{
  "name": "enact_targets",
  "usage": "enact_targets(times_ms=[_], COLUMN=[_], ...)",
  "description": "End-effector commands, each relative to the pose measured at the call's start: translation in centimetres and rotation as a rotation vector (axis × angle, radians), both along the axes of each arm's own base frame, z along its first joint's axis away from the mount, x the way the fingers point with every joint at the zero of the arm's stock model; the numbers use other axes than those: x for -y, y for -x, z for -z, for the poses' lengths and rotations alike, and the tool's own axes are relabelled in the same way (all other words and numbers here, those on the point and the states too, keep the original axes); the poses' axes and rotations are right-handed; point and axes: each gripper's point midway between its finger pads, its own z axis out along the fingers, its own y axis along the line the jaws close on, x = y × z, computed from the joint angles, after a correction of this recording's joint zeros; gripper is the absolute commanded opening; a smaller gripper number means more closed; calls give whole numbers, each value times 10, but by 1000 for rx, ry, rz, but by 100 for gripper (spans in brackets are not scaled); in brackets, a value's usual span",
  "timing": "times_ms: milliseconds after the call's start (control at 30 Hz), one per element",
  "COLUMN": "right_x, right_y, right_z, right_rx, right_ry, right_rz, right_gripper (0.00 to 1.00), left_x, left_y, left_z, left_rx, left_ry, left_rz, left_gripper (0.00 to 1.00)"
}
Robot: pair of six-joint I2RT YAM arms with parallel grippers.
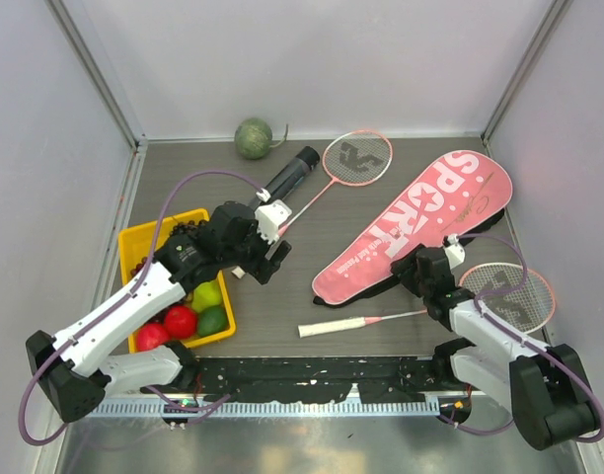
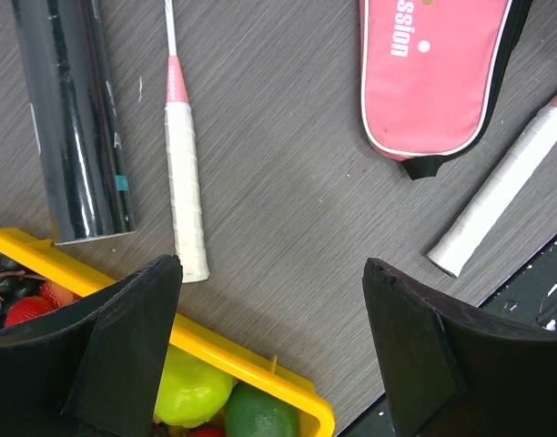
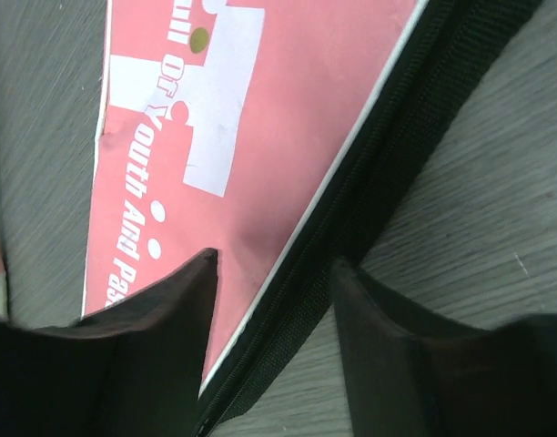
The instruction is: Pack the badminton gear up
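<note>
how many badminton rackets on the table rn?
2. One pink-framed, white-handled racket lies far centre, its head beside the long black tube. The second racket lies near the front edge, head to the right. The pink bag could hide more.

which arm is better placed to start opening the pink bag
Right. The right fingers straddle the pink bag's black zipper edge. The left fingers hang open over bare table by the black tube and a racket handle, away from the bag.
</note>
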Motion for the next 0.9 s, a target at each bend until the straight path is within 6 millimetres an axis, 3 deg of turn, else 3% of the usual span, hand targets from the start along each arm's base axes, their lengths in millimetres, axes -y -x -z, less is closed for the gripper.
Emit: enact_targets(times_ms=[0, 67, 100, 167, 433, 467, 567, 733, 867], right_x=[-2, 0, 0, 3, 6, 9, 13, 25, 31], right_y=[-21, -24, -24, -25, -30, -25, -22, -26, -31], right_z=[-20, -23, -25, -29, -72, -65, -52, -30, -24], right_rx=[109, 130, 138, 153, 219, 183, 142, 58, 70], right_ry=[-29, -14, -7, 14, 21, 14, 13, 1, -17], right_rz=[11, 9, 5, 4, 13, 37, 73, 86, 113], right_gripper=[48, 32, 16, 5, 5, 6, 18, 42, 45], left_x=[0, 0, 2, 8, 46, 53, 68, 77, 78], left_y=[-8, -9, -8, -7, -7, -7, -10, -10, -8], left_z=[-19, -19, -21, -22, -30, -33, -32, -37, -35], left_rx=[76, 78, 78, 74, 80, 80, 71, 52, 45], left_ry=[29, 34, 42, 64, 105, 128, 157, 159, 151], left_rz=[-13, -17, -12, 8, 26, 24, 37, 52, 58], left_gripper=[83, 81, 79, 76, 69, 71, 72, 73, 73])
